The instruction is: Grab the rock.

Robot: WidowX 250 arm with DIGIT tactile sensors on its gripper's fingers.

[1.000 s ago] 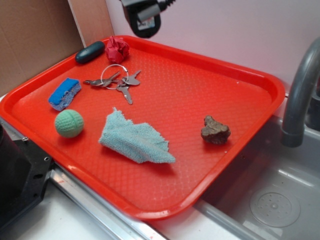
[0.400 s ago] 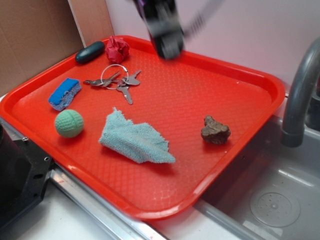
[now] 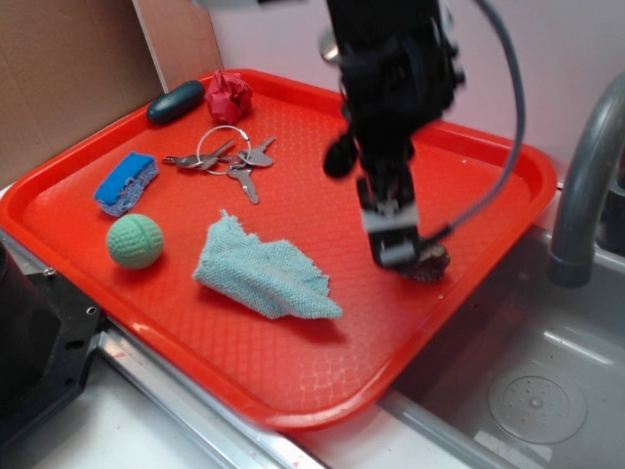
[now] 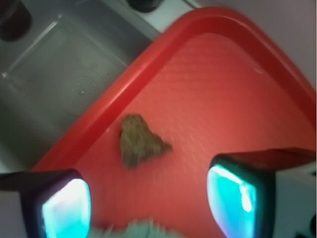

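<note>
Gripper (image 3: 398, 256) fingers are spread apart with nothing between them, hanging low over the right side of the tray (image 3: 322, 401). In the wrist view the two pads sit at the lower left (image 4: 64, 208) and lower right (image 4: 233, 193), and the rock (image 4: 138, 141) lies on the tray just ahead of the gap, nearer the left pad and touching neither. From outside, the gripper covers most of the rock (image 3: 433, 264), which shows only at its right edge, close to the tray's right rim beside the sink (image 3: 537, 391).

By my reading, the approach is nearly done; what is left is the final lowering, the closing and the lift.

In the wrist view the rock looks roughly triangular, its long axis running from upper left to a point at lower right.
</note>
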